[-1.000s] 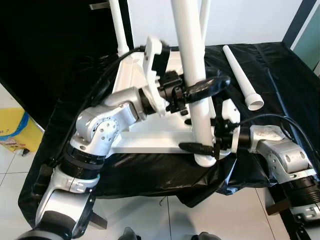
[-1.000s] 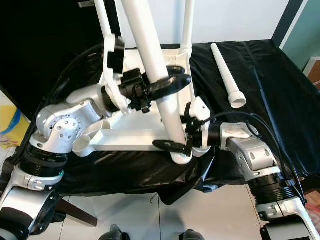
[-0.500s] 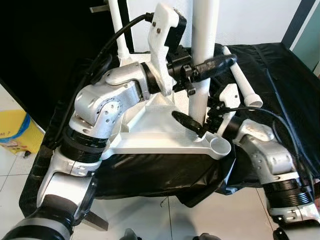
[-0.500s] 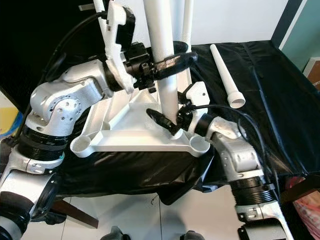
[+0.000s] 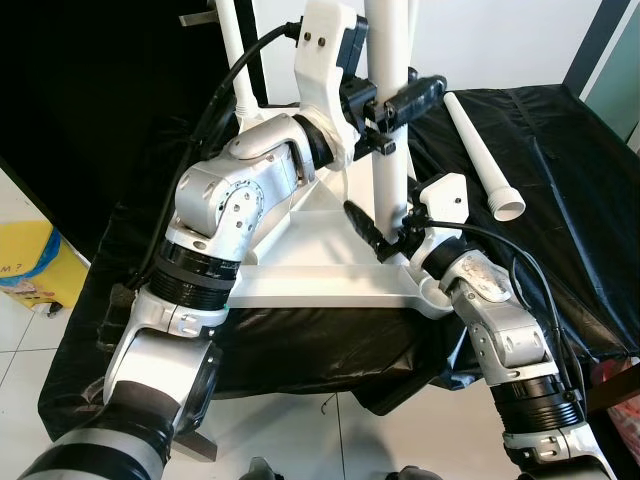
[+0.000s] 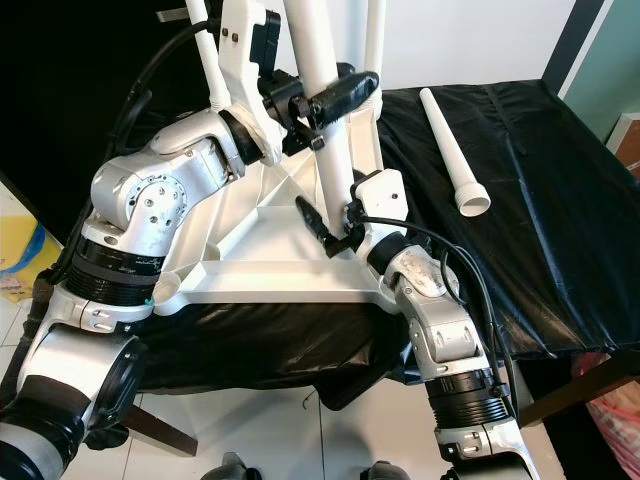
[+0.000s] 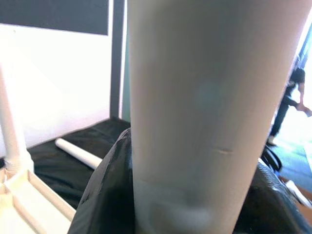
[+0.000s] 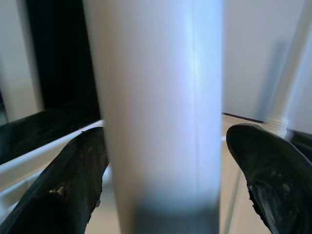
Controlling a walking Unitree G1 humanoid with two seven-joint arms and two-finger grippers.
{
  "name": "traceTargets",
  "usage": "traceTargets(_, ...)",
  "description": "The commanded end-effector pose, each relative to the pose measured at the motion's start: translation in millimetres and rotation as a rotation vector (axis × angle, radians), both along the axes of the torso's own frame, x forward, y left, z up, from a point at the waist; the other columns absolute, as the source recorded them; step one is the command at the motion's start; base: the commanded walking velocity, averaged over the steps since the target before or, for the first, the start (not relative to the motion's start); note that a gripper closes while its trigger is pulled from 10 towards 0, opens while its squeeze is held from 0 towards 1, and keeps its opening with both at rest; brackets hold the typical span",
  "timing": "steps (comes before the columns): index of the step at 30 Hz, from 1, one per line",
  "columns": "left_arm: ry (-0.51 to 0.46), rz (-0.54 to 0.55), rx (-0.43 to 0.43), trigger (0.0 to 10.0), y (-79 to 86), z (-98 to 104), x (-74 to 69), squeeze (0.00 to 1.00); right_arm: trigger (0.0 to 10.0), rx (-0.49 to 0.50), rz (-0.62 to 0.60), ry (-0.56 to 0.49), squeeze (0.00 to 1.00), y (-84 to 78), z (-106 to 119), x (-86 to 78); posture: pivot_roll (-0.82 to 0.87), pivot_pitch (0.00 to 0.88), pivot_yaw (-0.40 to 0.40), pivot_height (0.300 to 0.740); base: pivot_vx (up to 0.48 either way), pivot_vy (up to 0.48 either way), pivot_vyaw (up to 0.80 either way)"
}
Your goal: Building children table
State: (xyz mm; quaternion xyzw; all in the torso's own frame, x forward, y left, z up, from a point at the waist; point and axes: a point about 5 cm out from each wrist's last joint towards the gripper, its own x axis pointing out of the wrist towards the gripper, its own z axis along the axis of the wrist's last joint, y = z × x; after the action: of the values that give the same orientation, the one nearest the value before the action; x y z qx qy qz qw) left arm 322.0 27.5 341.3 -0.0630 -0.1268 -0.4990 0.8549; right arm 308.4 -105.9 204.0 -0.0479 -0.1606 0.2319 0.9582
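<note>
Up high, the left gripper point(image 5: 395, 105) clamps the upright white leg point(image 5: 388, 150); lower, the right gripper point(image 5: 385, 235) seemingly straddles it, fingers spread.

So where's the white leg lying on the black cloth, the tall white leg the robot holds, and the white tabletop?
loose white table leg point(image 5: 478, 150), left eye view, mid-shaft
held white table leg point(image 5: 388, 160), left eye view, shaft below left gripper
white tabletop point(image 5: 320, 270), left eye view, underside panel

Tabletop point(image 5: 330, 285) upside down on the cloth-covered bench point(image 5: 570, 190), legs up.
Upright leg point(image 5: 388, 150) near its front right corner; left gripper point(image 5: 395, 98) high on it, right gripper point(image 5: 385, 240) low. Loose leg point(image 5: 482, 153) lying to the right. Two legs point(image 5: 232, 50) stand behind.
</note>
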Motion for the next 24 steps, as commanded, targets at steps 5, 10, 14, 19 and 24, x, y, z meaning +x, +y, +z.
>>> traceTargets(5,-0.013,0.074,-0.037,10.0,0.0,9.9,1.7,0.00,10.0,0.031,-0.103,0.012,0.00,10.2,-6.8,-2.6,-0.12,0.065,0.074,0.740,0.000,0.000,0.00)
traceTargets(10,-0.029,0.115,-0.009,10.0,-4.2,7.0,0.6,0.00,10.0,0.008,-0.209,-0.003,0.00,18.0,-8.4,-2.5,-0.12,0.063,0.074,0.740,0.000,0.000,0.00)
traceTargets(14,-0.034,0.127,-0.002,10.0,-9.2,5.3,-2.0,0.00,10.0,-0.004,-0.241,-0.021,0.00,24.0,-6.4,-0.4,-0.12,0.057,0.073,0.740,0.000,0.000,0.00)
traceTargets(19,-0.038,0.118,-0.011,10.0,-17.2,7.4,-8.1,0.00,10.0,-0.002,-0.262,-0.047,0.00,26.9,-0.6,4.4,-0.12,0.053,0.075,0.740,0.000,0.000,0.00)
traceTargets(24,-0.045,0.102,-0.023,10.0,-25.9,12.2,-12.8,0.00,4.9,-0.002,-0.277,-0.071,0.00,31.2,6.5,13.2,-0.12,0.049,0.073,0.740,0.000,0.000,0.00)
